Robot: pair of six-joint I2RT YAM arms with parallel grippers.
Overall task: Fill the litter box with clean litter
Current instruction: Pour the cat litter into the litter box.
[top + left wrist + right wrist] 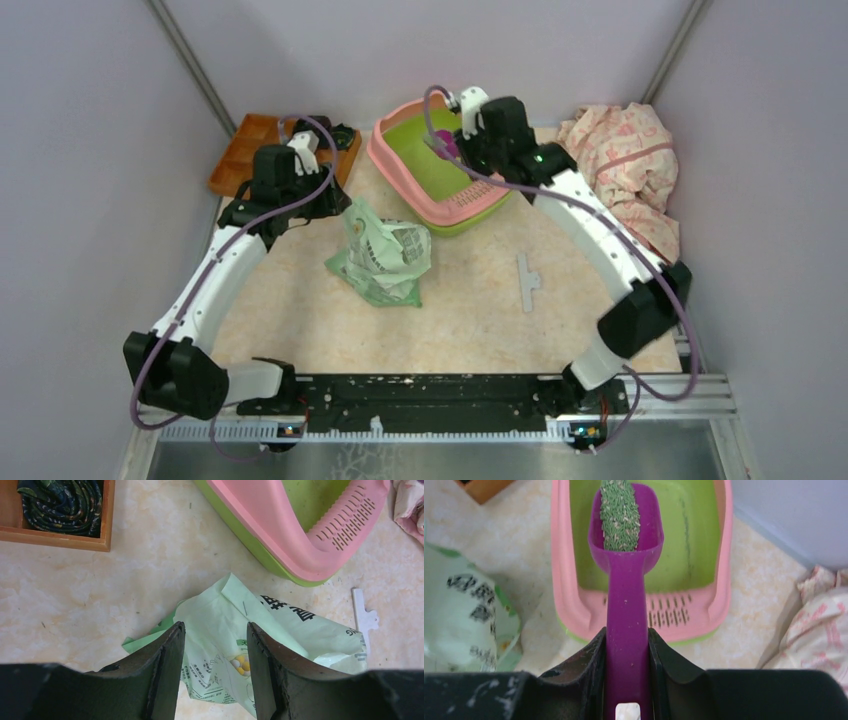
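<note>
Litter box [561, 555] lies flat on the table [480, 310], grate end nearest the arms. Over it, your R claw [626, 635] is clamped on a purple scoop [626, 595] heaped w/ litter [620, 515]. Front-left of box, your L claw [215, 627] hangs half-open above the bag [295, 625], nothing gripped. Cloth [625, 160] lies R of box.

The litter box [564, 555] was lime green with a pink rim; the scoop [626, 610] was purple, its litter [620, 515] speckled grey-green. The bag [220, 625] was pale green with black print, the cloth [625, 150] pink-patterned.
</note>
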